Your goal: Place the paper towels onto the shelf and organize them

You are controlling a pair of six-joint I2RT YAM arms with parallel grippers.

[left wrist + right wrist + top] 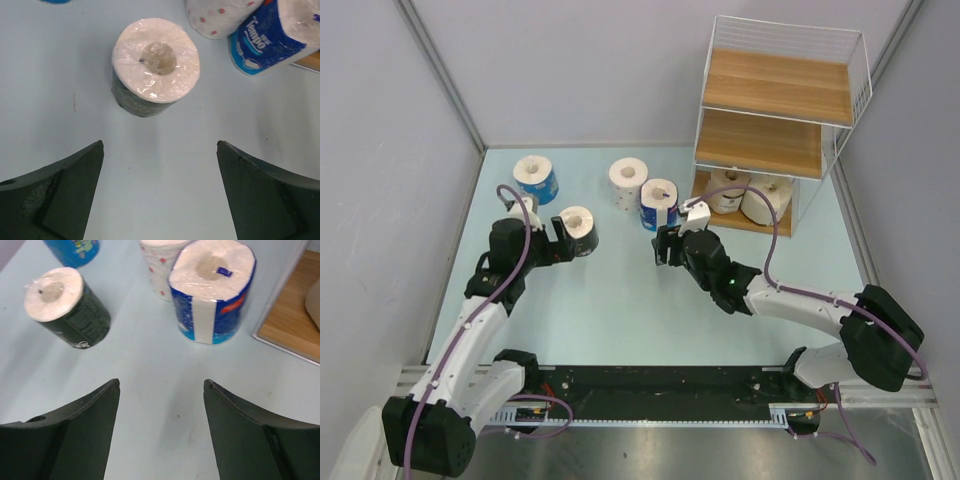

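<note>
The step in hand is judged to be the pick-up of rolls from the desk (620, 310). The left gripper (160, 150) is held with its fingers wide apart and nothing between them. The dark-wrapped roll (150, 65) stands upright just ahead of it, well to the left of the shelf (775, 85). The right gripper (161, 385) is likewise spread and empty, and is aimed at the blue roll (212, 290), which stands upright just left of the shelf's bottom board.

For a clean grasp, each gripper should be advanced until its roll is centred between the fingers, then closed across the wrapped side, low enough that the roll is not tipped. The paper is expected to give, so moderate pressure is advised. The speckled roll (160, 265) stands close beside the blue roll, on the side away from the shelf. Whether they touch cannot be told, so that gap should be entered with care.

6 rolls are counted. 4 are on the desk: the 3 named and a second blue roll (535, 178), farthest from the shelf. A pale roll (728, 188) and a second pale roll (767, 200) sit on the shelf's bottom board. The shelf has 3 boards, and the upper 2 are bare.
</note>
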